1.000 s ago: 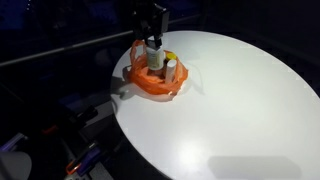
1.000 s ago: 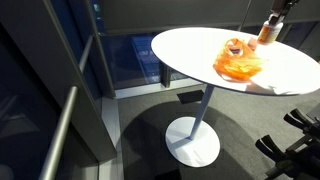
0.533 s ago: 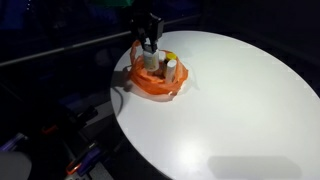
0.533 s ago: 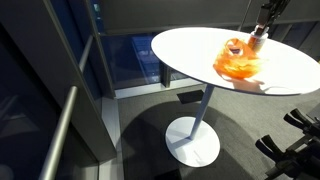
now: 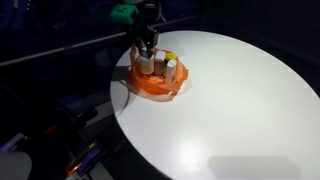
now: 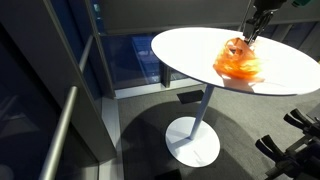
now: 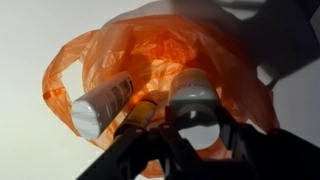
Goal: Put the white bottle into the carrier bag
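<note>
Bottle [image 7: 197, 100] is standing upright inside the orange bag [image 7: 90, 60], toward 5 o'clock of the bag's mouth in the wrist view, with its white cap pointing up at the camera. Gripper [image 7: 190, 145] is hanging right over it, and the fingers [image 7: 245, 150] are flanking the bottle's shoulders. They are pinching it, though dark pads and shadow are merging there. In an exterior view the gripper [image 5: 148, 40] is hovering over the bag's 12 o'clock edge, and the bag is lying near the table's [image 5: 240, 110] 10 o'clock rim.

The bottle is looking light, rigid and smooth-walled, so probably a little slippery. The best hold is likely from above, across the body just under the cap, where the shoulder is offering a stop. The bag is looking thin and limp, giving the bottle no support. A white cylinder [image 7: 103, 103] is standing upright at 9 o'clock of the bottle, and a yellow-capped item [image 5: 170, 65] is crowding in beside it. Any release is therefore calling for a straight, gentle lift so nothing tips.
</note>
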{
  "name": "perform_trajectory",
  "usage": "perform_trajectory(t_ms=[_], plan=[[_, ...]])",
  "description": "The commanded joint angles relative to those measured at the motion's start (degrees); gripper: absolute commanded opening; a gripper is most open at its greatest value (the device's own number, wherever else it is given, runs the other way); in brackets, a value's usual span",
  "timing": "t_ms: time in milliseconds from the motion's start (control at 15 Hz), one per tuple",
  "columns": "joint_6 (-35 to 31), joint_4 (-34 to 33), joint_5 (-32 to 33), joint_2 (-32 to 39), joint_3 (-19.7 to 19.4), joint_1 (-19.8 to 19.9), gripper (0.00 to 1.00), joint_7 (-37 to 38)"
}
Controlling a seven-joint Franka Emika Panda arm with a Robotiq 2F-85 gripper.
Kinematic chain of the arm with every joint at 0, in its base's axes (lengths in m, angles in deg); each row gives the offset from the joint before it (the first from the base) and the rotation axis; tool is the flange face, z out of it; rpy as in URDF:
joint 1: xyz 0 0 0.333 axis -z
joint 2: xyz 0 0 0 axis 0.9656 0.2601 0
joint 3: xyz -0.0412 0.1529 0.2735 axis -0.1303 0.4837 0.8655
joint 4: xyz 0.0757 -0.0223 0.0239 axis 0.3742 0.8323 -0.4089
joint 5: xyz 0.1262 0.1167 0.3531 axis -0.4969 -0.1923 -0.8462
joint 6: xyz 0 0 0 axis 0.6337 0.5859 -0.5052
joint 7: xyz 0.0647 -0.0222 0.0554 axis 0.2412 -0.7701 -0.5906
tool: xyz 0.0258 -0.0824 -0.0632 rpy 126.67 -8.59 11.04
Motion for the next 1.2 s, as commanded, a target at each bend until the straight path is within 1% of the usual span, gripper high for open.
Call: perform_trajectory(t_ms=[0, 467, 1133], plan=[[-2.08, -2.59, -0.13, 2.47, 0.29, -0.86, 0.19, -0.90], [-6.85, -5.58, 0.58, 5.62, -0.16, -1.79, 0.19, -0.85], [-6.94, -7.05, -0.99, 9.07, -0.72, -1.38, 0.19, -1.94]])
